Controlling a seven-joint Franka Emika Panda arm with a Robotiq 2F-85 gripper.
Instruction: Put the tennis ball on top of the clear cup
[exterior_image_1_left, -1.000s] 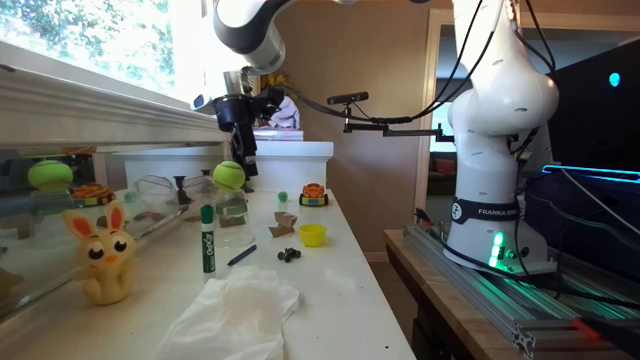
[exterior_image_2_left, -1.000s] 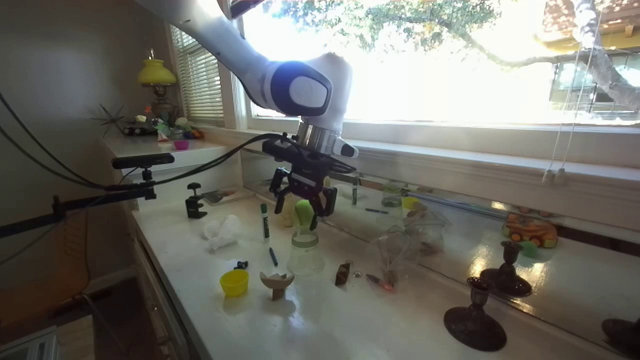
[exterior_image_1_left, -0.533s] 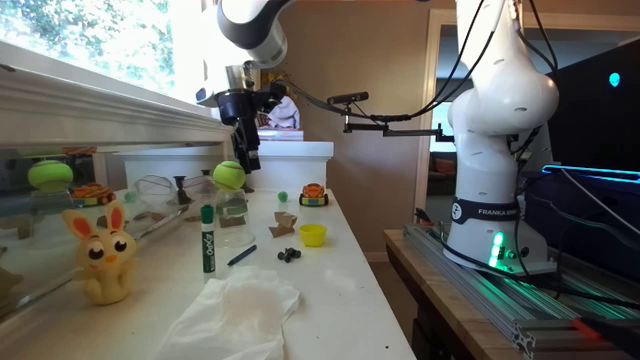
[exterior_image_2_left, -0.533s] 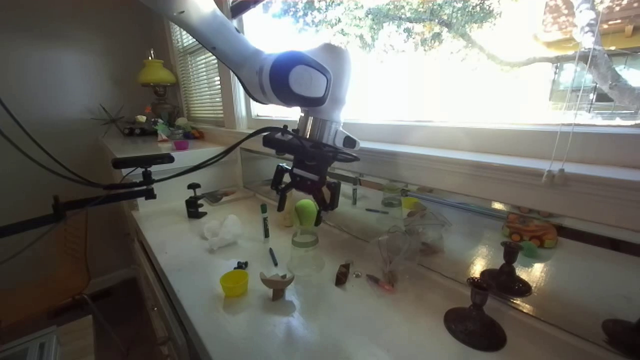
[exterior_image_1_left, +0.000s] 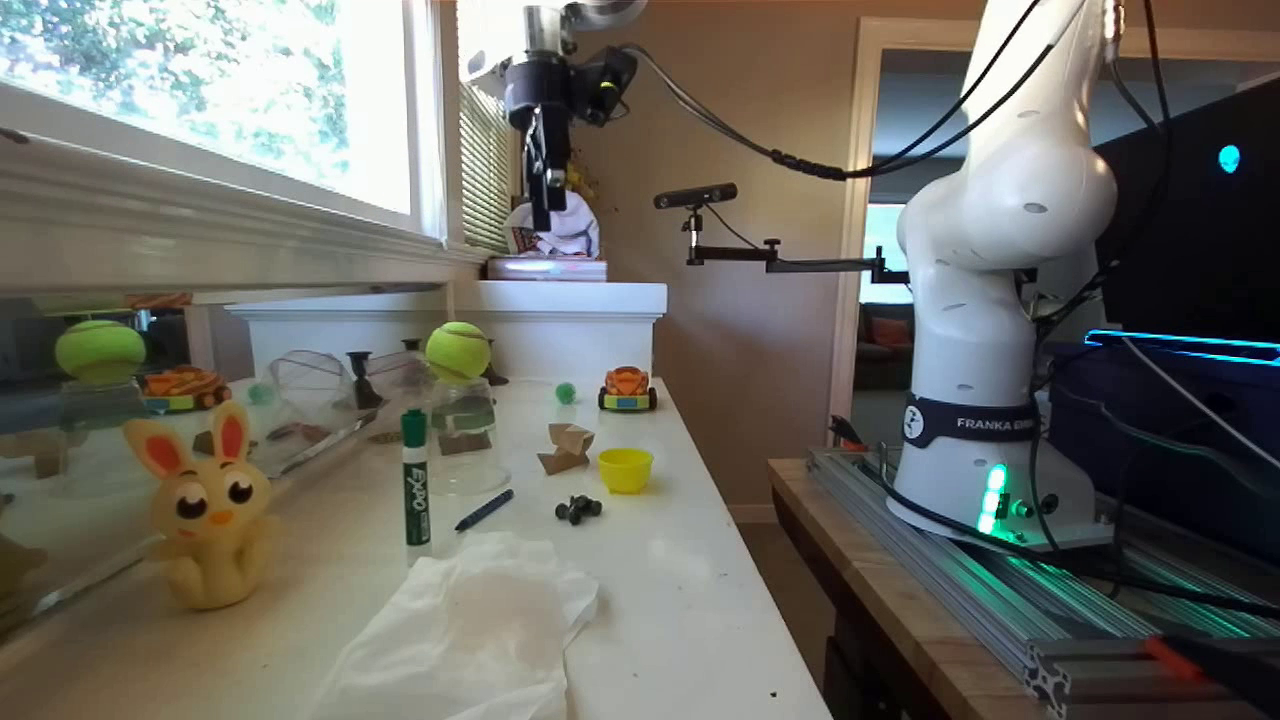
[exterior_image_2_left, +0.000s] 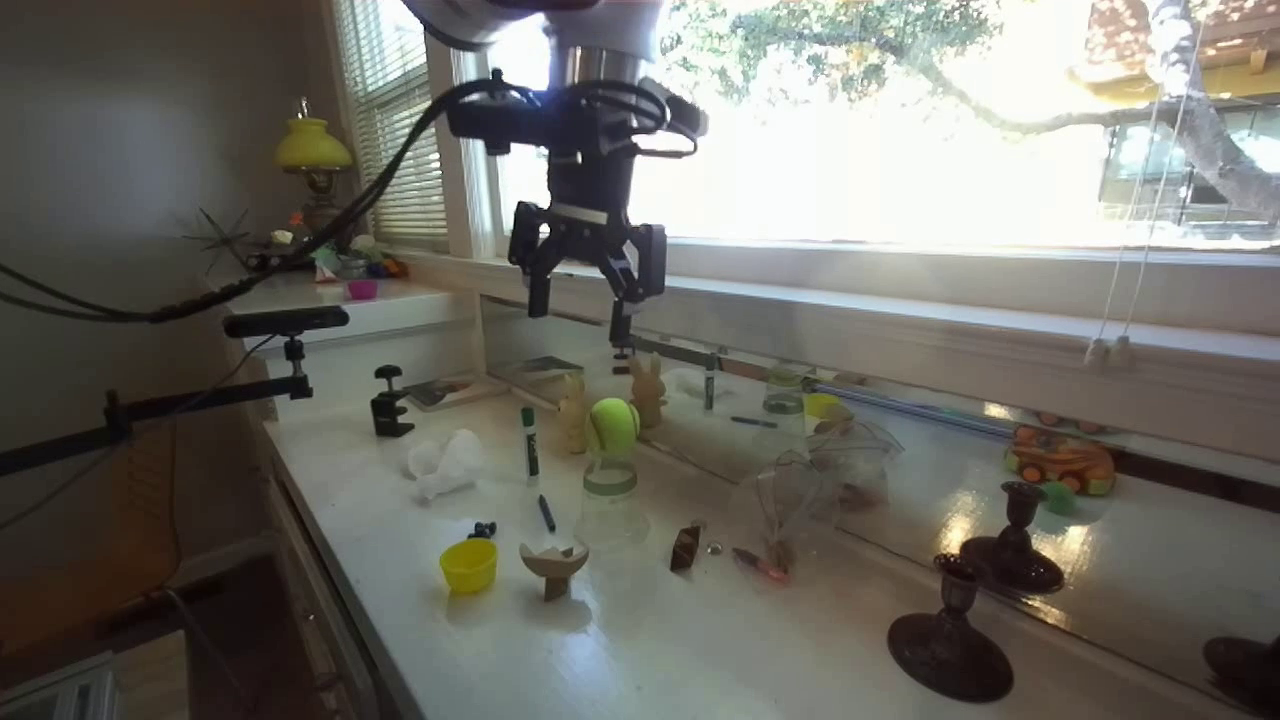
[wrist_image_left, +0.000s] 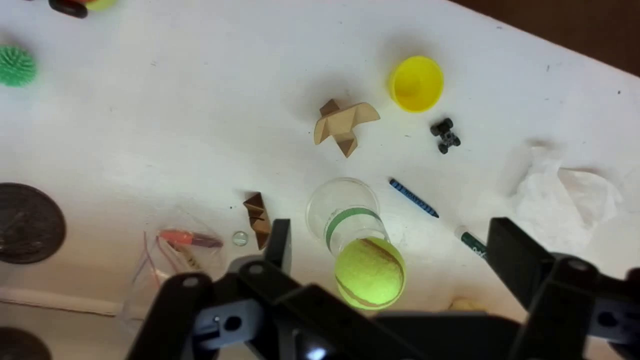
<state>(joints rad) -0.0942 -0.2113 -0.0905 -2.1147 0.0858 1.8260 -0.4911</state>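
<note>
Yellow-green tennis ball sits atop clear cup, left of yellow cup in an exterior view; gripper well above, jaws spread, nothing btwn. Ball prob. light, springy, non-slip; best hold: both sides, widest pt.

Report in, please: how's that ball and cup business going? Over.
Gripper open, holding nothing. Tennis ball resting on top of the clear cup. Nothing seen in the way; crayon and marker both apart from the cup.
</note>
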